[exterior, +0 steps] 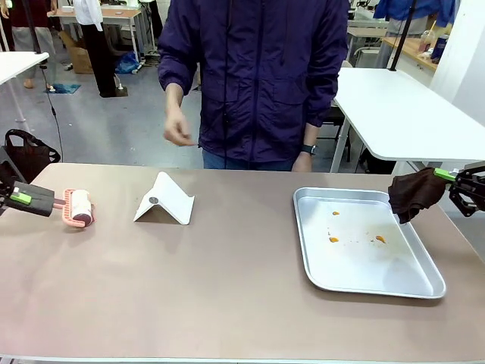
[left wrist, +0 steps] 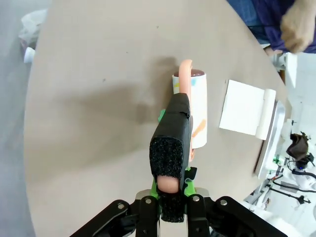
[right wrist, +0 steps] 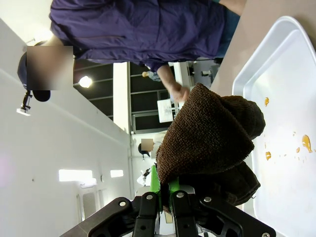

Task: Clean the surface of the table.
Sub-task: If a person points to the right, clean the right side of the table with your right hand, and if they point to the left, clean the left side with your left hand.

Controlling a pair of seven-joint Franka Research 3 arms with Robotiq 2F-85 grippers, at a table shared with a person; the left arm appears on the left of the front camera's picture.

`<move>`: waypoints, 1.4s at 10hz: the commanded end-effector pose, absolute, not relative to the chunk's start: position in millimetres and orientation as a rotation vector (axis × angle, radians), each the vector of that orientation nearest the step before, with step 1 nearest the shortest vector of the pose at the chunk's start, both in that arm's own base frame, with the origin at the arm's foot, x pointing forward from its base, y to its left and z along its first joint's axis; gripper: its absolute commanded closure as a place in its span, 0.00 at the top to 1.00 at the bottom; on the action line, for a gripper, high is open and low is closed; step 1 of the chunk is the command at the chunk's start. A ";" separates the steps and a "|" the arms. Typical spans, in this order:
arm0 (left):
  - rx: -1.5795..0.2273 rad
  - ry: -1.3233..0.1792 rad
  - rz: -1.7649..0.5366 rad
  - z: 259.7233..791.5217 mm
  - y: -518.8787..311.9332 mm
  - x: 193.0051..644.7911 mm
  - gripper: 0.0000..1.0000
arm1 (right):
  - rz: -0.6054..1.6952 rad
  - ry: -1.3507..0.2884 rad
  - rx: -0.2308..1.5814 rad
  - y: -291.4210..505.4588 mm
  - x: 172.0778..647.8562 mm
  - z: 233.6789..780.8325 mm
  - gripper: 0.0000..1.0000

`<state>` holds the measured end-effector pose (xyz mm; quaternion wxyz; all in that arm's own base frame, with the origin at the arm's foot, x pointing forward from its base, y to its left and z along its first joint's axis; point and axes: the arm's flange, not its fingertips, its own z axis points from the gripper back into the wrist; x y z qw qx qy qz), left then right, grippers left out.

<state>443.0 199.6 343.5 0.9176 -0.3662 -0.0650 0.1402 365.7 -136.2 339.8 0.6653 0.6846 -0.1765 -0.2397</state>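
Taupe-brown top: the table [exterior: 227, 303] is a wide rectangle, smooth and matte, with a thin pale edge; it fills the lower half of the front view.
Left gripper [left wrist: 170, 191]: jaws clamped on the pink handle [left wrist: 173, 133] of the lint roller [exterior: 80, 208], at the table's left end.
Lint roller: pink plastic frame and white cylindrical paper roll, lying on the table top.
Right gripper [right wrist: 165, 190]: jaws closed on the cloth [right wrist: 212, 133], at the table's right end by the far right corner of the tray [exterior: 424, 287].
Cloth: dark brown with a looped terry texture, bunched into a lump.
Tray: shiny rectangular metal with rounded corners and a raised rim, resting on the table's right half; small orange spots [exterior: 333, 239] lie on its floor.
Stand [exterior: 170, 199]: white sheet folded into a wedge, on the table between roller and tray.
Person [exterior: 258, 76]: dark purple jacket, at the far edge; one hand [exterior: 178, 130] is loosely curled.
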 end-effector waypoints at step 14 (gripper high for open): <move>-1.183 0.065 -0.019 400.2 231.4 416.9 0.19 | -0.527 -0.393 1.557 -137.9 363.2 343.5 0.00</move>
